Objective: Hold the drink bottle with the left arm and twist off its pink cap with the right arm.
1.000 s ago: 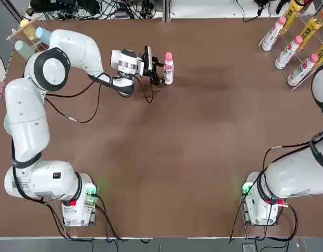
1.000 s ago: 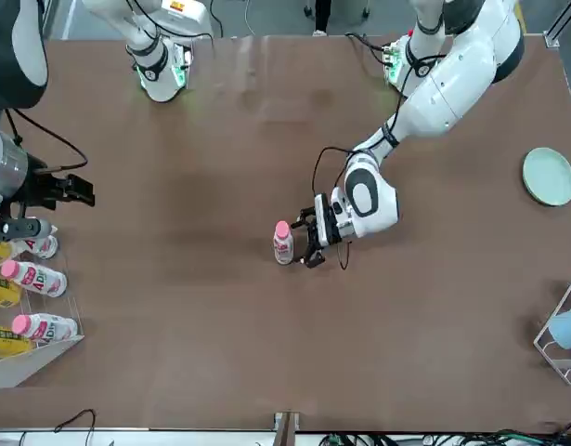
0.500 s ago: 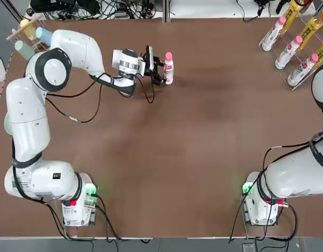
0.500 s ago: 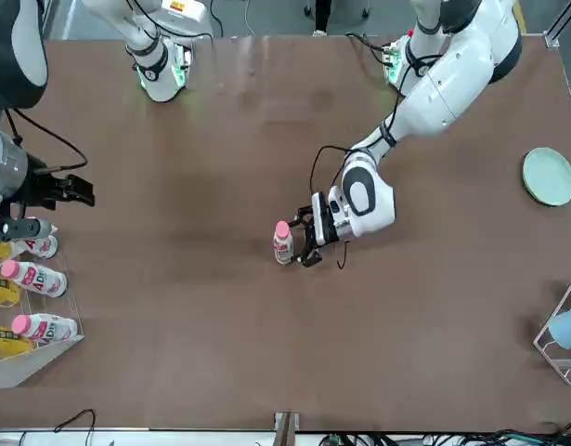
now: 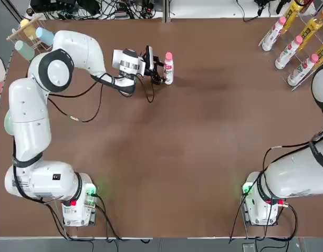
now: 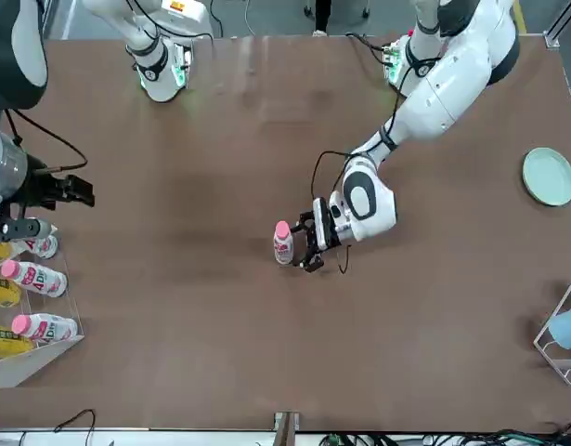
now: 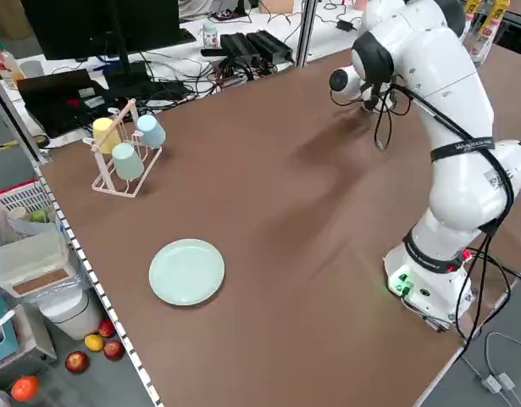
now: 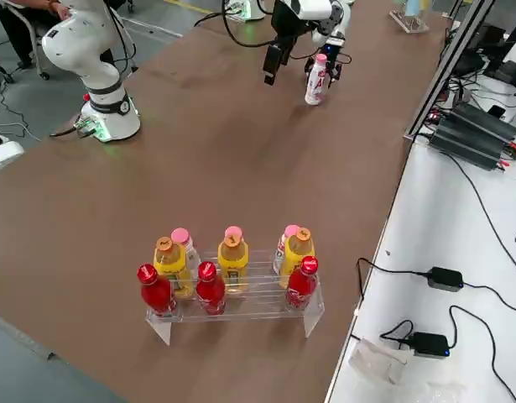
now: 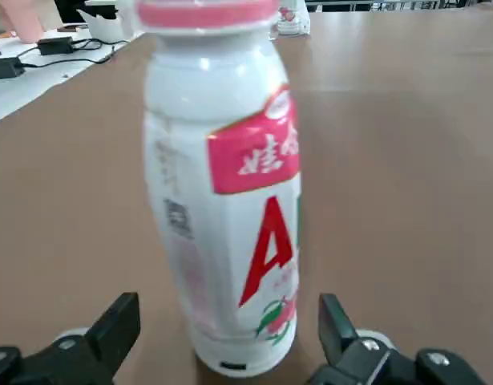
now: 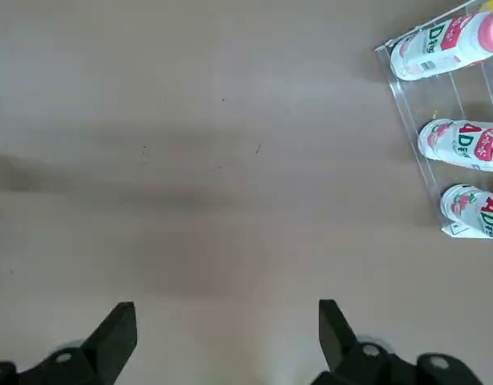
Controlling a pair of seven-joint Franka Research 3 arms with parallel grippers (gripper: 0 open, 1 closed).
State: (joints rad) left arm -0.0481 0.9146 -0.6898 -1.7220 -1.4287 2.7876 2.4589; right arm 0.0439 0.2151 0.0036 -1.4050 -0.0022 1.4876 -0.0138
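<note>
The drink bottle point(image 5: 168, 71) stood upright in the upper middle of the top view, its pink cap point(image 5: 168, 56) on. Just beside it, on its left in that frame, was the left gripper point(image 9: 230, 329), spread wide around nothing, the bottle rising beyond its fingertips.

The step in hand, as I judged it, was the left arm's grasp. It called for a slow, level advance until the body sat deep between both fingers, then an even squeeze, firm enough to resist twisting (soft plastic dents easily) and low enough to leave the neck free. A crooked approach could have tipped it.

The left arm point(image 5: 30, 113) ran up the left side of the top view, then bent right, its wrist low and reaching sideways. The right gripper point(image 10: 228, 329), also open and empty, waited near the rack point(image 6: 44, 358) at the front view's left edge.
</note>
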